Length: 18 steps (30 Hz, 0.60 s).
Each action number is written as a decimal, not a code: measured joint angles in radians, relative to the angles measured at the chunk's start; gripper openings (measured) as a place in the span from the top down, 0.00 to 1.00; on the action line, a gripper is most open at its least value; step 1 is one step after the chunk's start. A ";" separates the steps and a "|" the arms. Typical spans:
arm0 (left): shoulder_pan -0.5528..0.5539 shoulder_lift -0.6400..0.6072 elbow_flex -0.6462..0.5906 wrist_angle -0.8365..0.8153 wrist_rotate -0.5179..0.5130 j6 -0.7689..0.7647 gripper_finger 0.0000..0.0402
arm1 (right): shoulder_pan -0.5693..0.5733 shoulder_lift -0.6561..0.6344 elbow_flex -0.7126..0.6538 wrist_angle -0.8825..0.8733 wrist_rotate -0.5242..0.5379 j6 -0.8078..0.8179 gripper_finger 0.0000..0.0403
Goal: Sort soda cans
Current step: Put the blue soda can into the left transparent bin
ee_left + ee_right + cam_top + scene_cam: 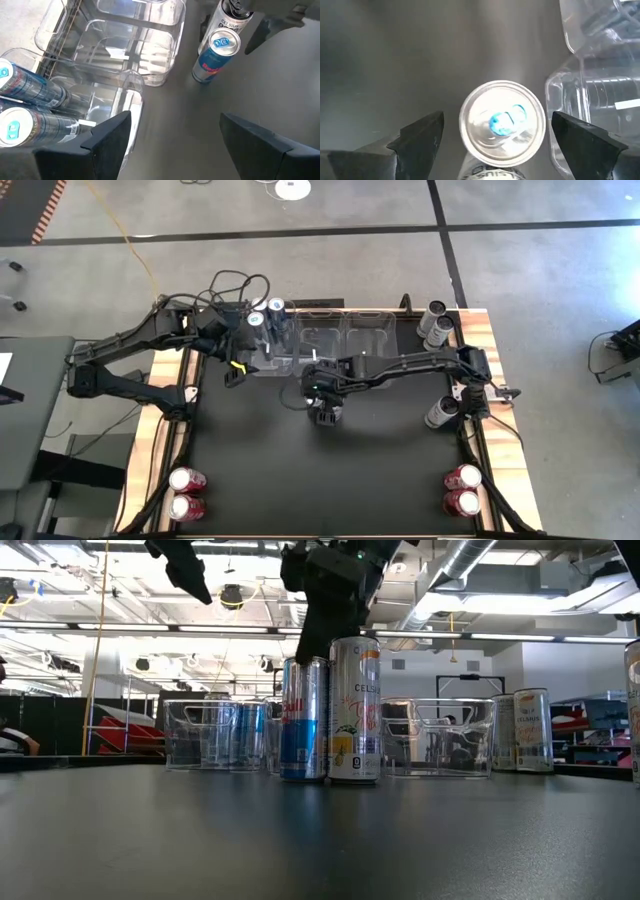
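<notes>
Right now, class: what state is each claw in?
Left claw: open, empty, beside the clear bins.
Right claw: open, directly above a silver can, not gripping.

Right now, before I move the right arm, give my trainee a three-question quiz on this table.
1. True or false: the left clear rectangular plastic bin holds two blue-silver metal cans.
2. The four red metal cans stand: A in the bins; B at the corners of the black table farthest from the bins; C on the floor.
3. Fill in: the right gripper has its fingers ___.
Key: 1 true; 2 B; 3 open.
</notes>
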 joint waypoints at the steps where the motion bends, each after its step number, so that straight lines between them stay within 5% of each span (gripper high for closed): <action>1: 0.000 0.000 0.000 0.000 0.000 -0.002 0.25 | 0.000 0.000 -0.004 0.001 0.002 0.000 0.04; 7: 0.000 0.000 0.000 0.000 0.000 -0.014 0.25 | -0.013 0.000 -0.016 0.021 0.003 0.001 0.10; 18: 0.000 0.000 0.000 -0.010 -0.001 -0.045 0.25 | -0.013 0.000 -0.016 0.062 -0.037 -0.059 0.40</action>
